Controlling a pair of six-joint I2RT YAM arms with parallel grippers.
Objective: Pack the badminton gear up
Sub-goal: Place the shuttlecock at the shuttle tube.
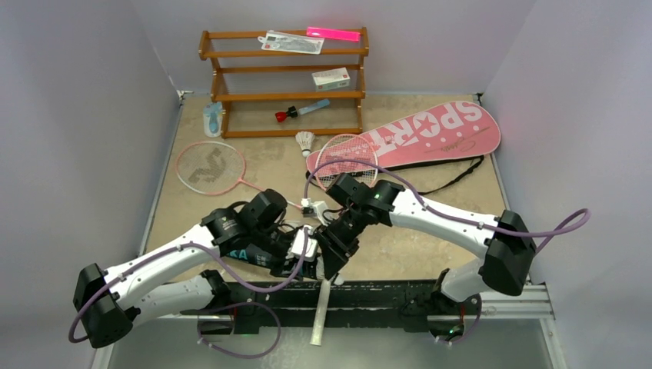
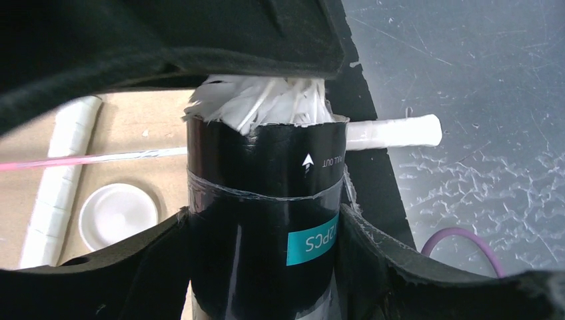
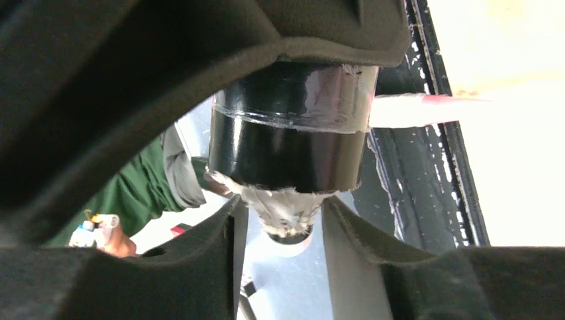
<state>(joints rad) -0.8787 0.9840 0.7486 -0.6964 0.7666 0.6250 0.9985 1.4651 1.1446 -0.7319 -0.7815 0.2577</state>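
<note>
Clamped in the left end effector (image 2: 266,267), the black tube (image 2: 266,173) hangs over the near edge of the counter (image 1: 430,246). The right end effector (image 3: 283,223) is open around a white shuttlecock (image 3: 288,207) sticking from the tube's mouth. Farther right, the pink bag (image 1: 430,134) lies flat.

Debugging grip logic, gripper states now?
Left gripper: closed on the black tube.
Right gripper: partly open around a shuttlecock at the tube's mouth.

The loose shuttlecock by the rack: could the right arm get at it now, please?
Probably not yet: the right gripper is busy around a second shuttlecock at the end of the black tube. Otherwise the way looks free; nothing covers the loose shuttlecock.
</note>
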